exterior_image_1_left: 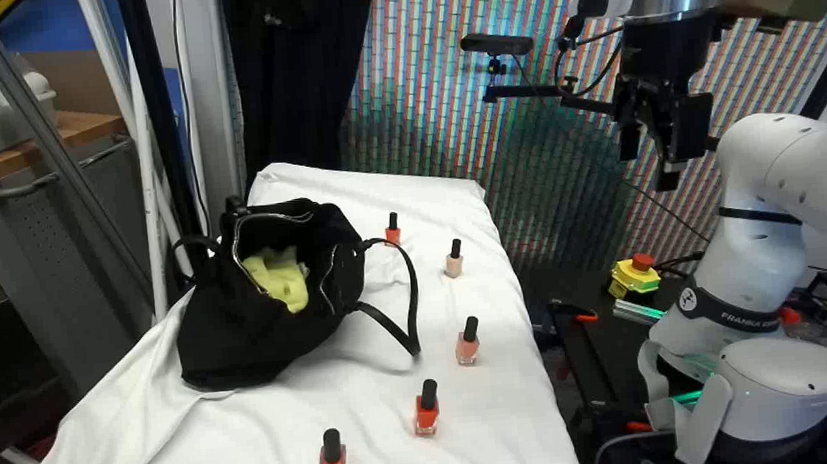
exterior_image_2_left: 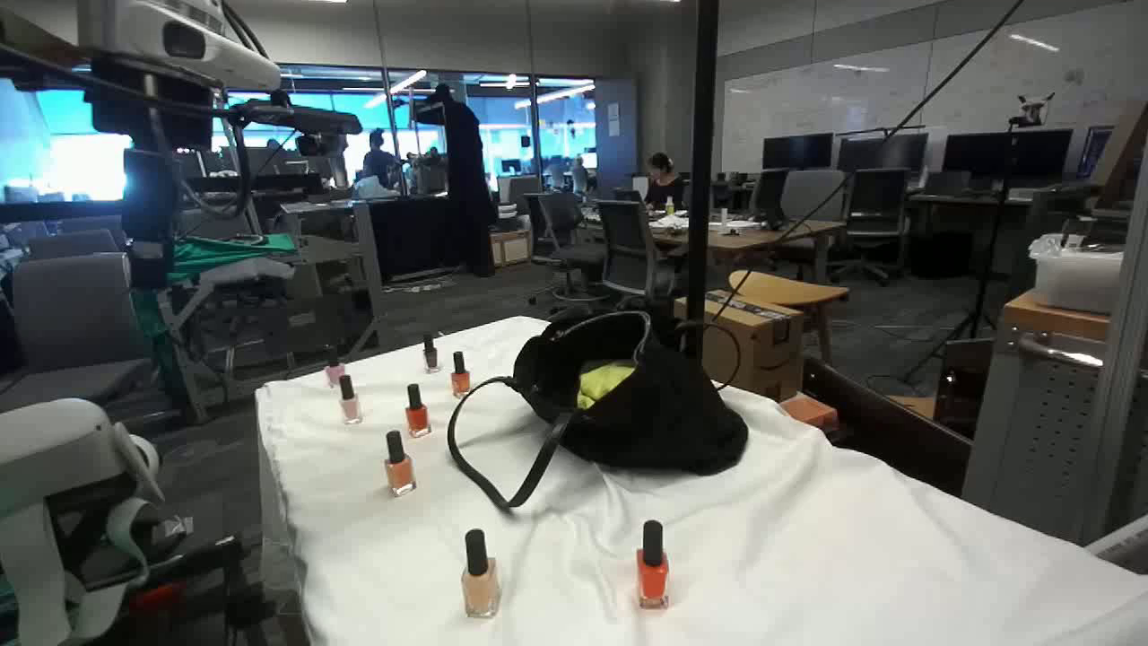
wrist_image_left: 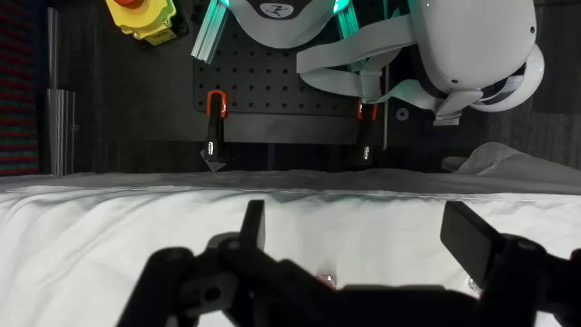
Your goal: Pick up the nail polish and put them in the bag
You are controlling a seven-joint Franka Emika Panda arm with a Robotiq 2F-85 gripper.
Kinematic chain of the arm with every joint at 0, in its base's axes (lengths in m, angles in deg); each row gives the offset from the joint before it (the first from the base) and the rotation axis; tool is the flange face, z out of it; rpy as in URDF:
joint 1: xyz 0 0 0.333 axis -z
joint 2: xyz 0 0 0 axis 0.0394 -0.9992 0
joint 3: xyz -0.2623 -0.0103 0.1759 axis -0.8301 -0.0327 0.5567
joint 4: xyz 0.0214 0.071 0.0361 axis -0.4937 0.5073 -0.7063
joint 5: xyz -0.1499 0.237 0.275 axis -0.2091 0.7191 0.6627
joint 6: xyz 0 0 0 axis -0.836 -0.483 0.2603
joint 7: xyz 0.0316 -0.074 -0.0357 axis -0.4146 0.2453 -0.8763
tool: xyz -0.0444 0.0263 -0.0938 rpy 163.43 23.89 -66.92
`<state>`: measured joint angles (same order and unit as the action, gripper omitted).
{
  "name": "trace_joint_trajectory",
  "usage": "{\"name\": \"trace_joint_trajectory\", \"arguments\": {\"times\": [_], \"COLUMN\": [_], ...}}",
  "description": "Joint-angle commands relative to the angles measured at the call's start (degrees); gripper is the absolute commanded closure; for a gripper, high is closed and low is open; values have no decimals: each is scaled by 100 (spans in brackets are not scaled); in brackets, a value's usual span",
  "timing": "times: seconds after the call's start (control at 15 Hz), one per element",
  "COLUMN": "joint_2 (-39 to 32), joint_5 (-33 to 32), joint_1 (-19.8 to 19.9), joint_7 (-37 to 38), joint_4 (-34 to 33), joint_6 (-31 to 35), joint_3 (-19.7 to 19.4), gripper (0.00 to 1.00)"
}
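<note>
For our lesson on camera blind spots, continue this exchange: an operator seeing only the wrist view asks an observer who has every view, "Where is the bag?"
Observer: The bag rests on the white cloth.
Operator: Is anything in it?
Observer: Yes, a crumpled yellow-green item shows inside, in both exterior views.
Operator: What's there to pick up?
Observer: In an exterior view, eight nail polish bottles stand upright.

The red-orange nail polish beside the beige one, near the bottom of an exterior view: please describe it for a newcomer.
On the white cloth in an exterior view lies the black bag. Straight below the bag in the picture stands the red-orange nail polish. Like its left neighbour, the beige nail polish, it has a black cap, but its body is red-orange.
</note>
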<state>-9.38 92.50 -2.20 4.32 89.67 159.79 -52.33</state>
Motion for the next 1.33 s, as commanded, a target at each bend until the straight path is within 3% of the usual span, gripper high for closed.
{"name": "trace_joint_trajectory", "arguments": {"times": [0.0, 0.33, 0.67, 0.93, 1.27], "joint_2": [-1, -22, -395, -931, -1844], "joint_5": [0, -36, -487, -973, -1077], "joint_1": [7, 26, 269, 537, 797], "joint_7": [-5, -10, -263, -413, -509], "joint_4": [-10, -24, -153, -246, -316], "joint_6": [-7, 15, 468, 1370, 2838], "joint_3": [3, -1, -290, -638, -1000], "gripper": [0, 0, 0, 0, 0]}}
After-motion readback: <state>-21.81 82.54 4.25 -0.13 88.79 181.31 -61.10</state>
